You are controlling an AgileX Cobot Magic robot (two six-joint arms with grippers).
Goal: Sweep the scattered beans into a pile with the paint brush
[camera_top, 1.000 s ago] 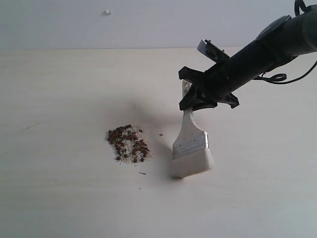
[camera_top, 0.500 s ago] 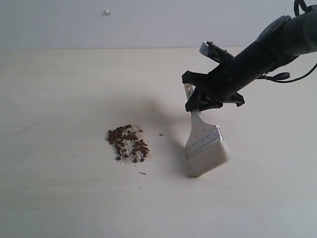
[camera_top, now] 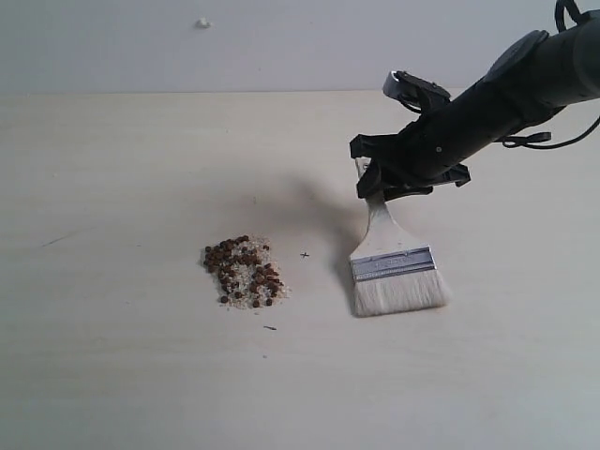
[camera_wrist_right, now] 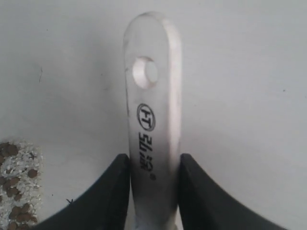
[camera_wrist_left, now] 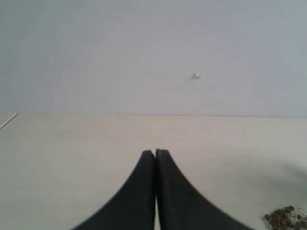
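The beans lie gathered with white grains in one compact pile (camera_top: 244,272) on the pale table, left of centre. To its right is the paint brush (camera_top: 394,272), with its silver band and white bristles facing the exterior camera and the bristle tips on the table. My right gripper (camera_top: 375,183) is part open around its pale handle (camera_wrist_right: 152,110), a finger on each side, and the hole end sticks out past the fingertips. The pile's edge (camera_wrist_right: 17,187) shows beside that gripper (camera_wrist_right: 153,163). My left gripper (camera_wrist_left: 155,152) is shut and holds nothing, with the pile (camera_wrist_left: 285,218) off to one side.
A tiny dark cross mark (camera_top: 305,254) sits between pile and brush. A dark speck (camera_top: 270,327) lies just in front of the pile. A small white bit (camera_top: 202,22) sticks to the wall behind the table.
The right gripper has carried the brush to the right, away from the pile. It has also turned the brush so the bristles now face broadside and rest on the table.
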